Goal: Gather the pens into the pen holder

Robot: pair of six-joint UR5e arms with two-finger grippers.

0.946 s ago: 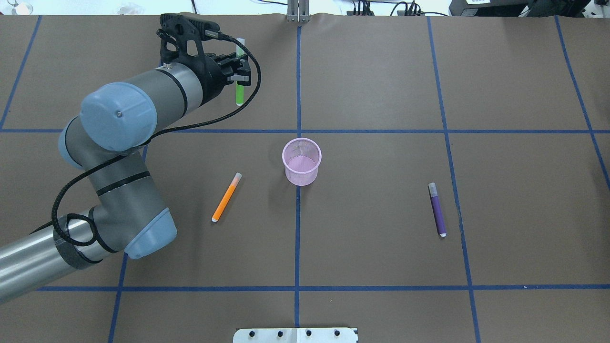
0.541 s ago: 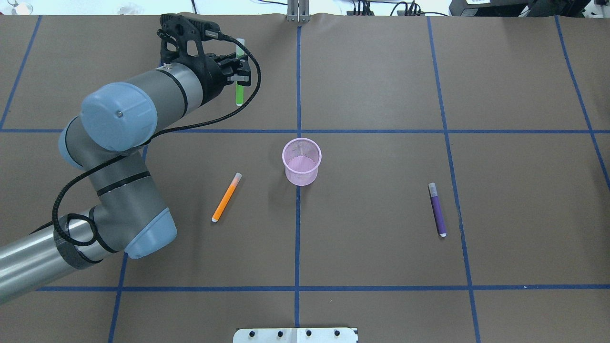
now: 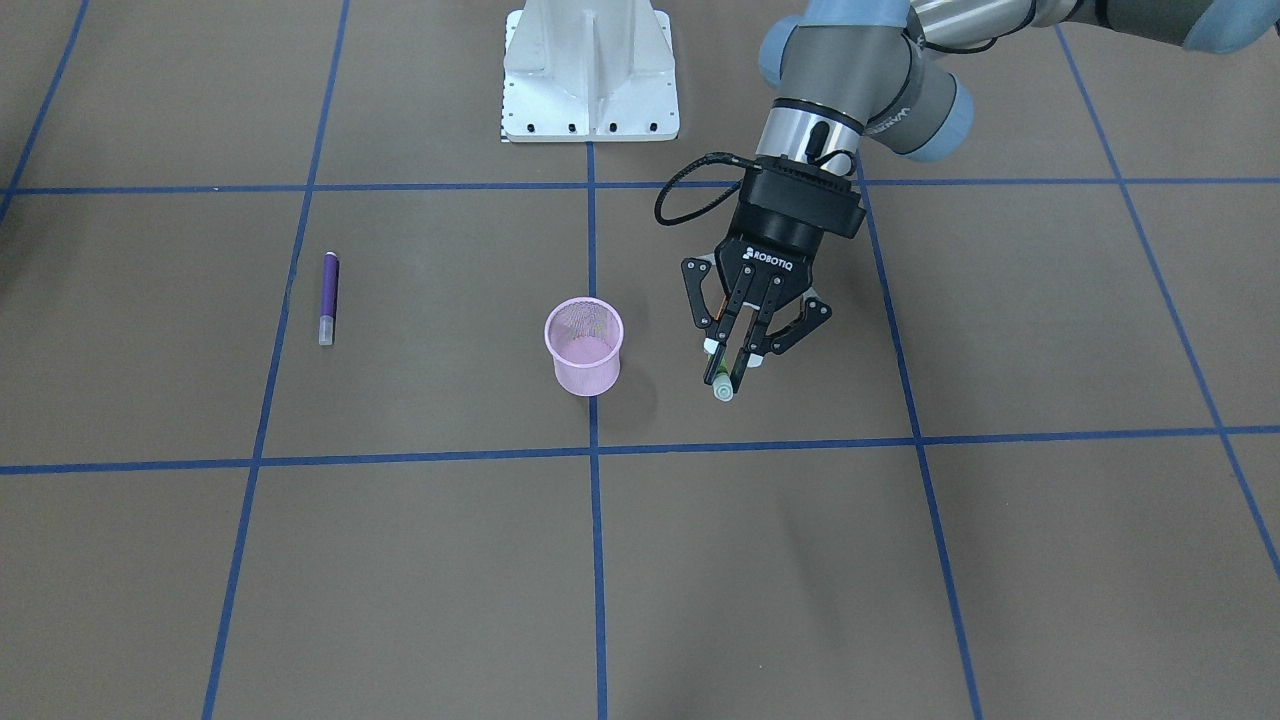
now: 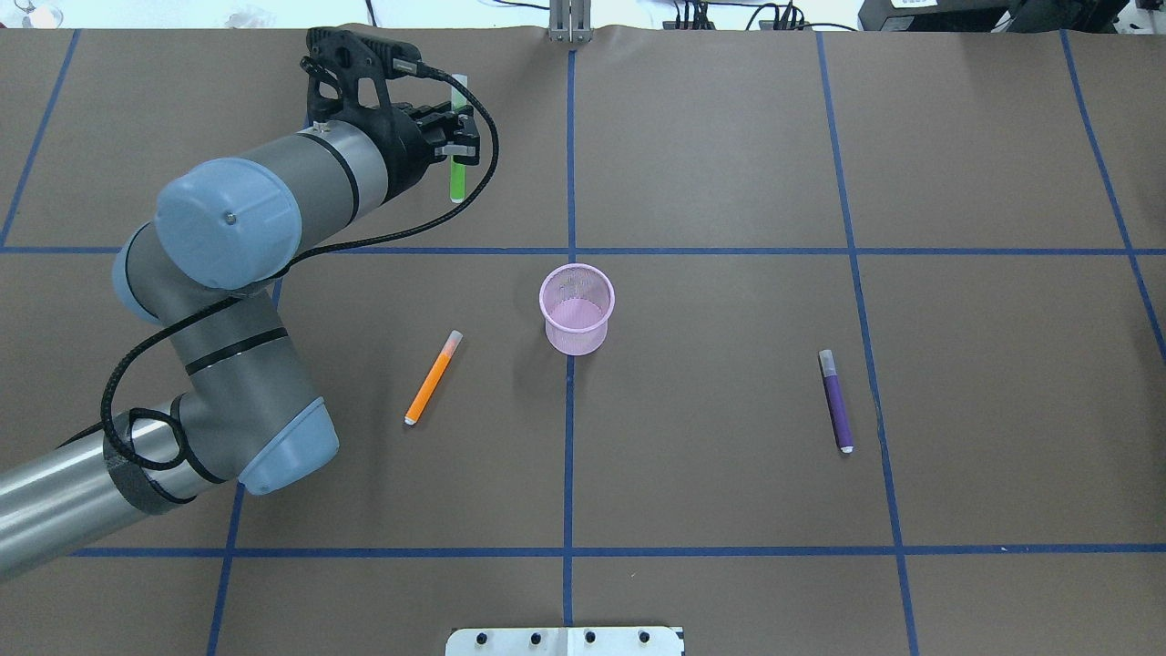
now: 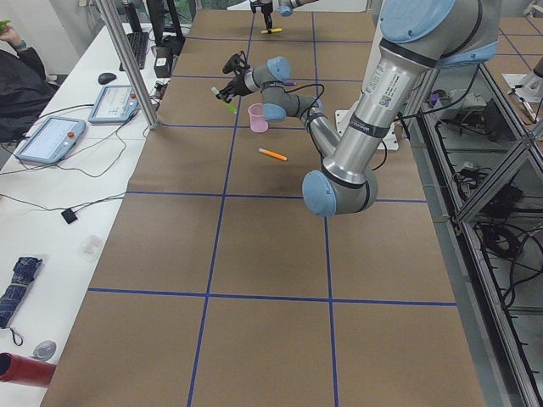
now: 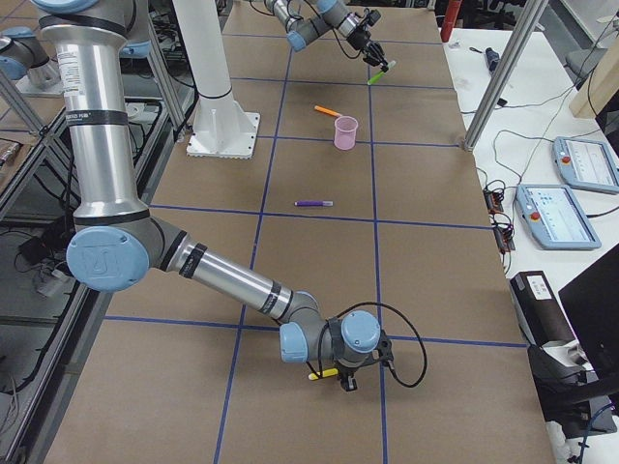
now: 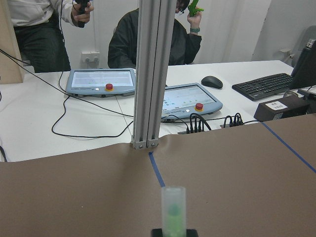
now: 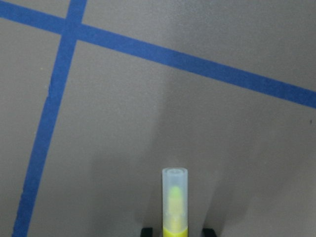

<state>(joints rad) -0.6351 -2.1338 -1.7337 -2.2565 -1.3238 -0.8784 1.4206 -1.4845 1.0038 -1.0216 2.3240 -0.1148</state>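
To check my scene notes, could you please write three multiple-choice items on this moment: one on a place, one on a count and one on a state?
1. Seen from overhead, where is the orange pen relative to the pen holder?
A. inside it
B. on its left
C. on its right
2. How many pens are in the pen holder?
A. none
B. one
C. two
3. The left end effector is:
A. open and empty
B. shut on the orange pen
C. shut on the green pen
Answers: 1 B, the orange pen lies left of the holder. 2 A, the mesh interior shows empty. 3 C, the fingers clamp the green pen.
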